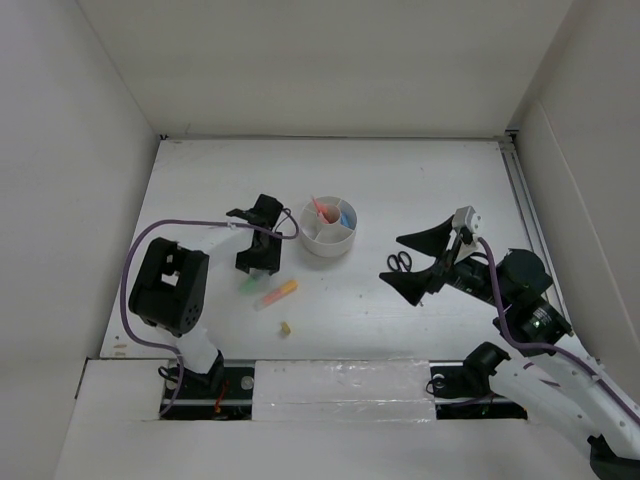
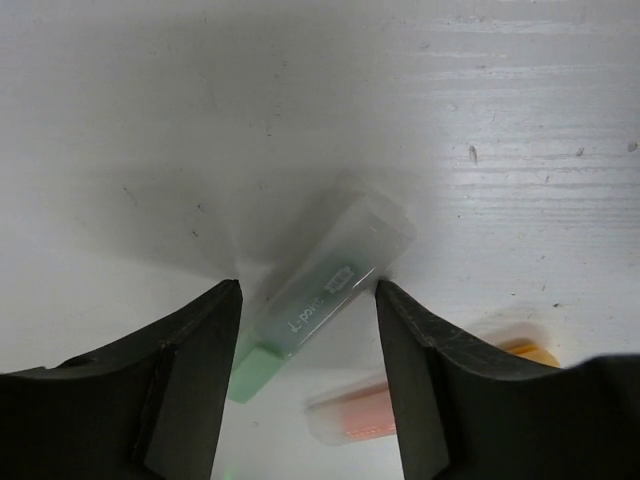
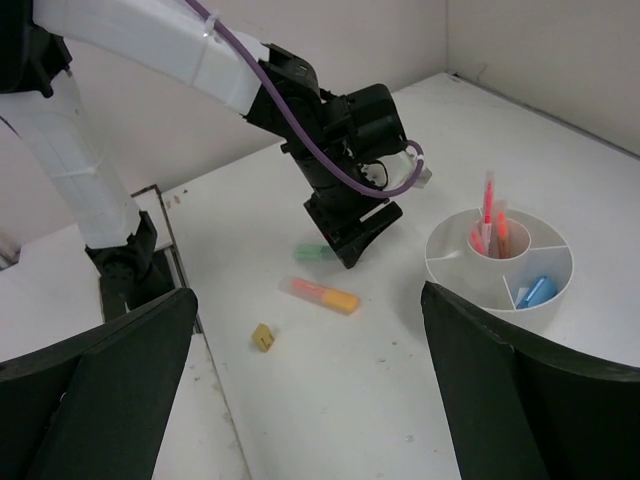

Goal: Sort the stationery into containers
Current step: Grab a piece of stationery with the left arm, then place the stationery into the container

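A green highlighter (image 2: 325, 290) lies slantwise on the table. My left gripper (image 2: 308, 285) is down over it, and both fingertips are closing on its sides. Next to it lies an orange highlighter (image 1: 277, 294), with a small yellowish eraser bit (image 1: 285, 328) nearer the front. The round white organizer (image 1: 329, 250) holds pink and orange pens (image 3: 490, 225) in its middle cup and a blue highlighter (image 3: 540, 291) in a wedge. Black-handled scissors (image 1: 398, 262) lie right of it. My right gripper (image 1: 425, 262) hovers just beside them, open and empty.
White walls enclose the table on the left, back and right. A raised strip runs along the near edge between the arm bases. A purple cable (image 1: 130, 270) loops off the left arm.
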